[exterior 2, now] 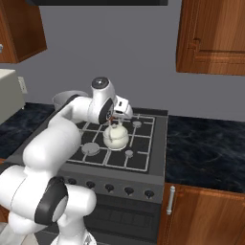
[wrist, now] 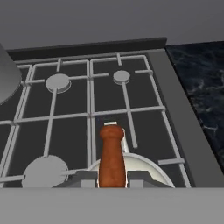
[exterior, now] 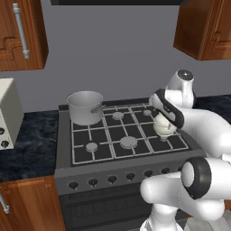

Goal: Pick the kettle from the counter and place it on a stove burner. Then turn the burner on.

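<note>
One stove: the stove top (exterior: 122, 131) is the landmark, dark grey with pale grate lines; the dark marbled worktop (exterior 2: 206, 143) lies on either side of it.
Steel pot: the big grey pot (exterior: 85, 107) stands on the stove's far corner on the arm's left; what it holds cannot be told.
Kettle: the cream-white kettle (exterior 2: 116, 137) is over the stove's near right part, off the worktop; whether it rests on the grate or hangs just above is not clear. Its contents are hidden.
Hand: the hand (wrist: 112, 177) is clamped on the kettle's reddish-brown handle piece (wrist: 112, 153), a finger on either side.
Burner: a small round burner cap (exterior 2: 129, 153) sits just nearer than the kettle.
Progress: pickup looks done; setting down, releasing and turning the stove's front knobs (exterior: 131, 176) are left.
</note>
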